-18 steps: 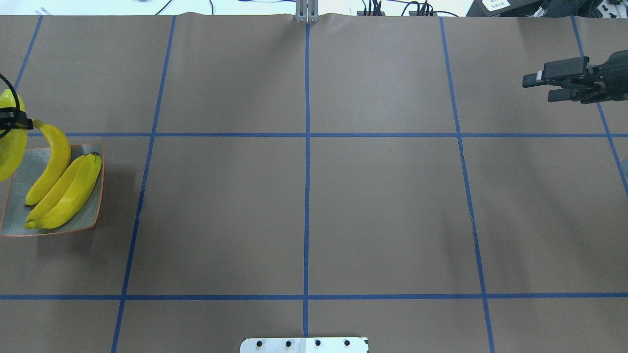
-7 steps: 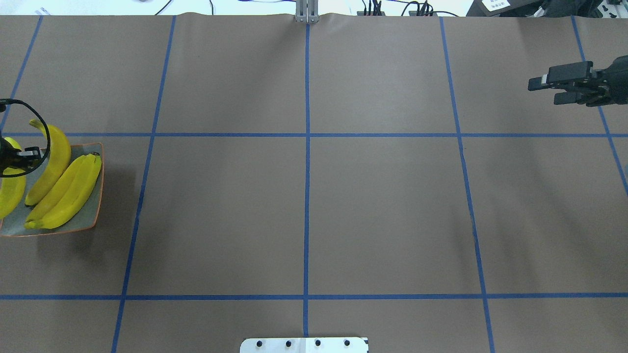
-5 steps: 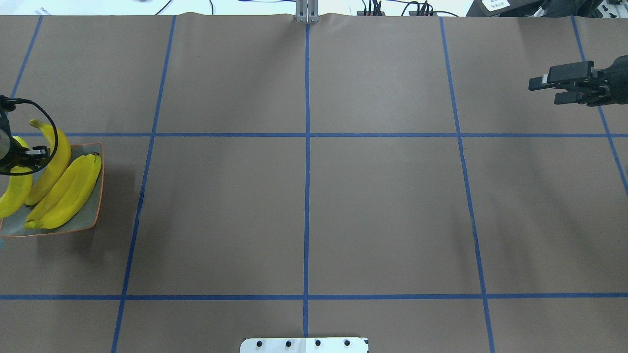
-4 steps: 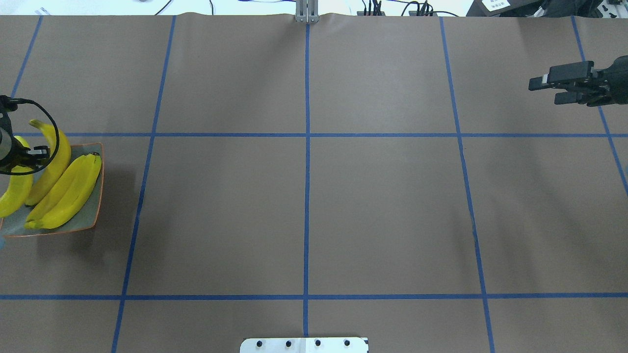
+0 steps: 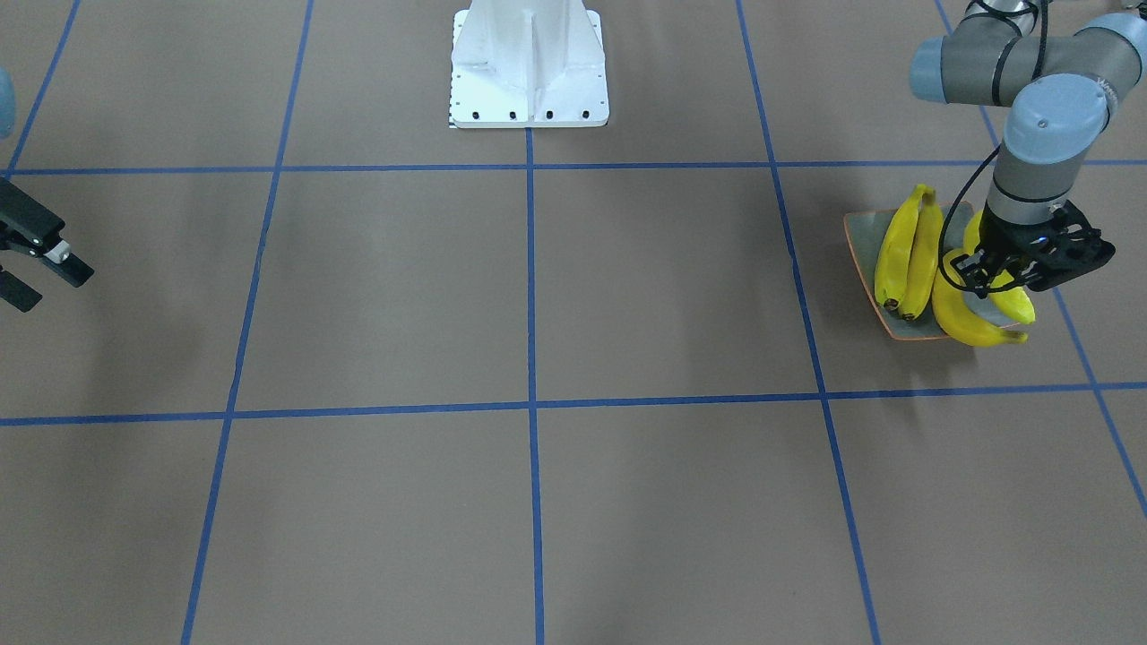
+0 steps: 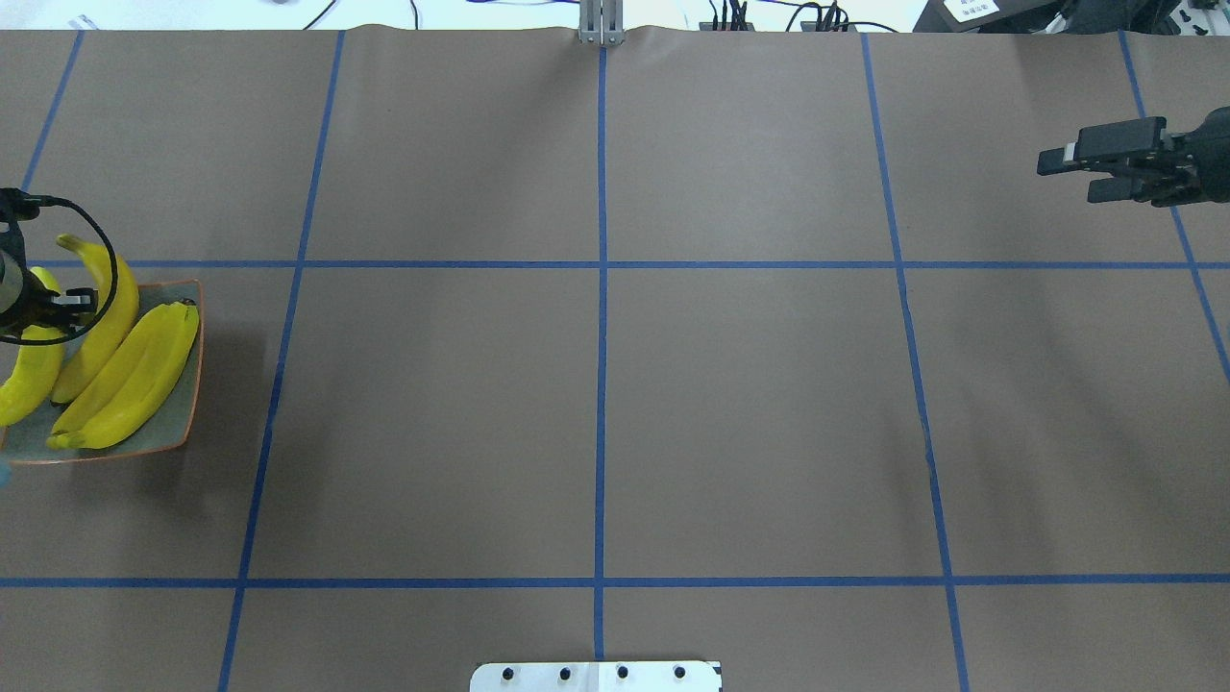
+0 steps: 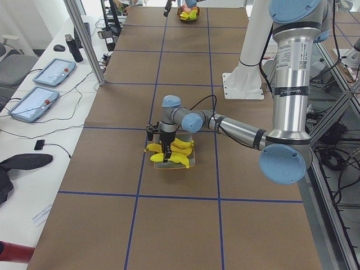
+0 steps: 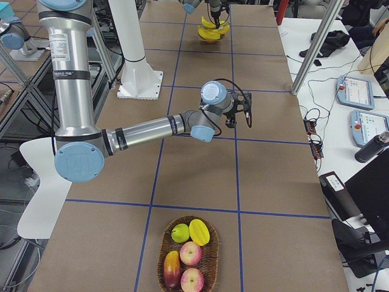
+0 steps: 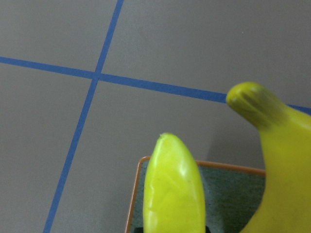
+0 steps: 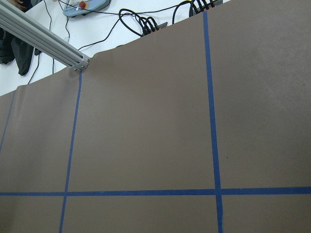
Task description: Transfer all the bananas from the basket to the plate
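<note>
Front camera first: my left gripper (image 5: 993, 279) is down over the plate (image 5: 862, 246), fingers clamped on either side of one banana (image 5: 1014, 307) at the plate's outer edge. Can't tell from here whether that banana is touching the plate. The other three bananas (image 5: 905, 260) lie on the plate, two side by side as a pair and the third curled just beside the one I'm holding. The right gripper (image 5: 54, 288) hangs way off at the other end of the table (image 5: 538, 287), fingers apart, nothing between them.

Overhead cam: the plate (image 6: 178, 428) sits right against the frame's left edge with bananas lying diagonally across it. The right gripper (image 6: 1067, 179) is at the far right, fingers spread.

Left side cam: the left gripper (image 7: 166, 151) points straight down onto the banana pile. The basket (image 7: 188, 12) is at the far end of the table.

Right side cam: the basket (image 8: 185, 252) is up close, with fruit (image 8: 190, 252) in it: a green one, a yellow one and three reddish ones.

Left wrist cam: the banana (image 9: 172, 189) fills the bottom middle, over the plate's orange rim, and another one on its right pokes out past the rim.

Right wrist cam: mostly brown table cover and blue tape lines (image 10: 214, 121), with a metal rail and cables at the top.
</note>
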You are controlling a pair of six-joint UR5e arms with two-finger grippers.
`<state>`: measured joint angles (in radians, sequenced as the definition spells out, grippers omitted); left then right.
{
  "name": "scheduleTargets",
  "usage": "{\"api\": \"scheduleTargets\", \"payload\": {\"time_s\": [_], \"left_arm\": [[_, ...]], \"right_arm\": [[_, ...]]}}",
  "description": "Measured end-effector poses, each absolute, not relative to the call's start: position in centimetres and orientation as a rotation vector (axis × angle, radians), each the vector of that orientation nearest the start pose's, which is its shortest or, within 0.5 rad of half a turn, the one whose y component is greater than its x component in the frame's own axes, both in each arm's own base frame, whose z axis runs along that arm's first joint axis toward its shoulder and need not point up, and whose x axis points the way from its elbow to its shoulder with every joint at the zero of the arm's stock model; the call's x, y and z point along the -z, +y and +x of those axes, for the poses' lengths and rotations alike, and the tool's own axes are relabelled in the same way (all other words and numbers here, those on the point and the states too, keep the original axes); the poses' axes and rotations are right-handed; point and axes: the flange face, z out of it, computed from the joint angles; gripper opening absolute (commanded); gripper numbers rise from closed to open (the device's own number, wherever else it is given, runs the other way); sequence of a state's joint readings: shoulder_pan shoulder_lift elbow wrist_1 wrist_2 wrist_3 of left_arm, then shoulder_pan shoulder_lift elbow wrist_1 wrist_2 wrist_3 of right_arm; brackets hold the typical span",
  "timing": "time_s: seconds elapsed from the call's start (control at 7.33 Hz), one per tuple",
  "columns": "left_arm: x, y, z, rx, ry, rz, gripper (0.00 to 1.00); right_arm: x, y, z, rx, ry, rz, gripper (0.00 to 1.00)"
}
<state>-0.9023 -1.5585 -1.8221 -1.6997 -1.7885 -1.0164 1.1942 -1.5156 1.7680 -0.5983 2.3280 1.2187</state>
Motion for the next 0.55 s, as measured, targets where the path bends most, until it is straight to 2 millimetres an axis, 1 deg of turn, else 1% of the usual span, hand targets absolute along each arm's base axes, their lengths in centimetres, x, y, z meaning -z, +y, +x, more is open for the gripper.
{"api": "scheduleTargets", "payload": {"time_s": [0.27,0.41,0.55], "left_arm": [[-54.99,-46.48,22.47,0.303,0.417,0.083,0.67],[-54.89,-46.52,22.51,0.303,0.418,0.084,0.77],[-54.54,-46.54,22.52,0.300,0.423,0.088,0.78]], "right_arm": [[-41.86,-49.33,-12.34,-0.253,-1.284,0.339,1.00],[-41.85,-49.28,-12.17,-0.254,-1.285,0.339,1.00],[-41.91,-49.25,-12.02,-0.256,-1.285,0.340,1.00]]}}
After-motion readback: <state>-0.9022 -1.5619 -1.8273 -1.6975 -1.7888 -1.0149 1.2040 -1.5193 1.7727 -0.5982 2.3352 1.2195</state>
